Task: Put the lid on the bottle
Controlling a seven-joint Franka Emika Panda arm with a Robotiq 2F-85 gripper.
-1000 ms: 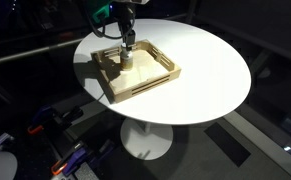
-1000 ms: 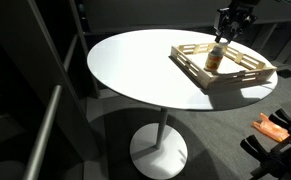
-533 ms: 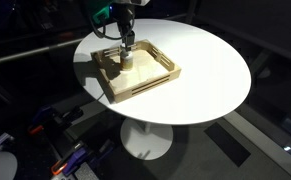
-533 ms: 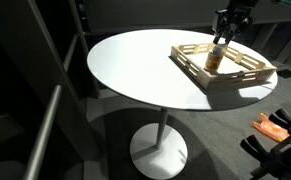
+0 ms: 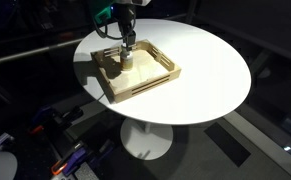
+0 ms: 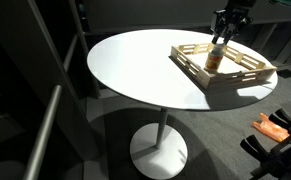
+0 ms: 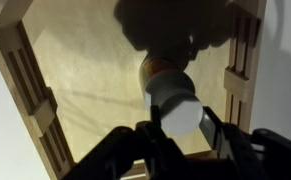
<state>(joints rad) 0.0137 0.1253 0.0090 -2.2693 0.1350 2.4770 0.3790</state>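
A square wooden tray (image 5: 145, 85) sits on the round white table (image 5: 205, 70); it also shows in the exterior view from the other place (image 6: 232, 79) and in the wrist view (image 7: 30, 90). The small bottle (image 5: 126, 59) (image 6: 215, 61) stands upright inside it. In the wrist view the bottle (image 7: 157, 72) is just under the white lid (image 7: 177, 108). My gripper (image 7: 180, 125) hangs straight above the bottle in both exterior views (image 5: 128, 46) (image 6: 219, 40). Its fingers are closed on the lid, which is at the bottle's top. I cannot tell whether the lid is seated.
The tray's slatted rim (image 7: 243, 60) surrounds the bottle with space on the sides. The table stands on a white pedestal base (image 6: 158, 152). Dark surroundings, a rail (image 6: 45, 130) and floor clutter (image 5: 70, 160) lie beyond the table edge.
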